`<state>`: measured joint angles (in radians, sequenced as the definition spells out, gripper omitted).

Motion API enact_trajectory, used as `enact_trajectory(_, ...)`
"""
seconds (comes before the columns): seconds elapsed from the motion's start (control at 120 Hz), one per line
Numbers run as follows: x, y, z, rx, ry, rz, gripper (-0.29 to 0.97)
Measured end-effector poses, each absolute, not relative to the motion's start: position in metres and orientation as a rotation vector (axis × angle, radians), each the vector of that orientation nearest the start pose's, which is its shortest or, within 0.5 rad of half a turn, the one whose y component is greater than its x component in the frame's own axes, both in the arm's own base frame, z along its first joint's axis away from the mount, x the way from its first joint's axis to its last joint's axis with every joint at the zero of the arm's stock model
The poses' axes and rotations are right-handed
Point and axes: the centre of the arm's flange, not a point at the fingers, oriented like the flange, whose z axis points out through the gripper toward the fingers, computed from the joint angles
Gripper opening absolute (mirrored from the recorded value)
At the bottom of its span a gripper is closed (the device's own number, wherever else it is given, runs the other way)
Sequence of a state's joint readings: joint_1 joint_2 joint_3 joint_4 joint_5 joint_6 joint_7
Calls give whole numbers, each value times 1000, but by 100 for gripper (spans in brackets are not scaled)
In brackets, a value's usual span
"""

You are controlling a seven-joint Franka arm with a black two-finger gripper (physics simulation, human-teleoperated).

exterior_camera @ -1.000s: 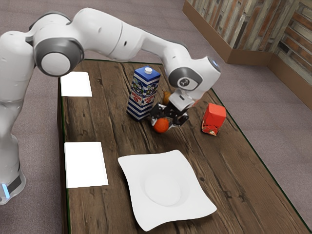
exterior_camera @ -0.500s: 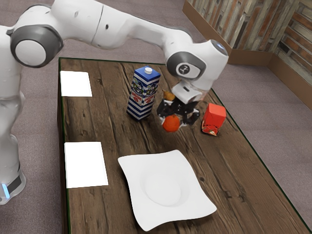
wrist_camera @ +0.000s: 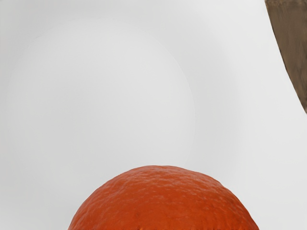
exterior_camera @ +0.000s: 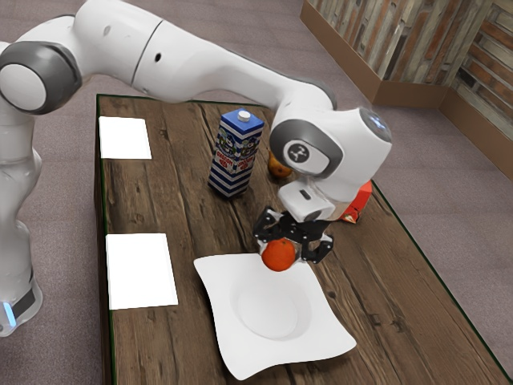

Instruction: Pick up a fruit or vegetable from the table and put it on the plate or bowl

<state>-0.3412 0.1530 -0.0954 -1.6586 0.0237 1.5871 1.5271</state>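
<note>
At frame centre, the jaws are gripping an orange (exterior_camera: 278, 256) above the upper edge of the white plate (exterior_camera: 264, 345); a carton (exterior_camera: 236, 152) is standing upright on the desk (exterior_camera: 176, 200), above centre.

The worktop (exterior_camera: 184, 210) is a long table of dark brown wood with a thin green edge. Two flat white sheets lie along the side at the exterior view's left, the far sheet (exterior_camera: 124, 137) near the back corner and the near sheet (exterior_camera: 140, 270) closer to the front, and a big white plate (exterior_camera: 240, 346) with wavy corners sits just beside the near sheet. Farther back a blue and white striped carton (exterior_camera: 235, 156) with a white cap stands upright, a small orange fruit (exterior_camera: 280, 168) lies just beside it, and a red box (exterior_camera: 360, 203) sits near the edge at the exterior view's right.
</note>
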Motion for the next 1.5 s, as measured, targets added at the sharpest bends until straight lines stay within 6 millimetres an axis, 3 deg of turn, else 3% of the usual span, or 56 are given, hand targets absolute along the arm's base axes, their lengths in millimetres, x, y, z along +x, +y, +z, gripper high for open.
enact_trajectory(0.275, 521, -269, 494, -1779, 2712, 315, 32)
enact_trajectory(0.408, 522, -271, 491, -1792, 2703, 317, 53)
enact_trajectory(0.567, 525, -274, 483, -1797, 2692, 329, 63)
enact_trajectory(0.633, 531, -276, 498, -1786, 2672, 286, 65)
enact_trajectory(0.683, 548, -272, 516, -1799, 2636, 220, 66)
enact_trajectory(0.767, 577, -235, 552, -1875, 2528, 114, 67)
enact_trajectory(0.858, 604, -163, 568, -2008, 2385, 82, 67)
enact_trajectory(0.9, 611, -142, 572, -2038, 2336, 81, 67)
enact_trajectory(1.0, 620, -116, 571, -2069, 2278, 107, 68)
enact_trajectory(1.117, 629, -60, 569, -2164, 2177, 119, 68)
enact_trajectory(1.3, 638, -7, 566, -2222, 2061, 134, 68)
enact_trajectory(1.408, 644, 13, 551, -2253, 2032, 162, 68)
enact_trajectory(1.5, 649, 43, 536, -2301, 1994, 187, 68)
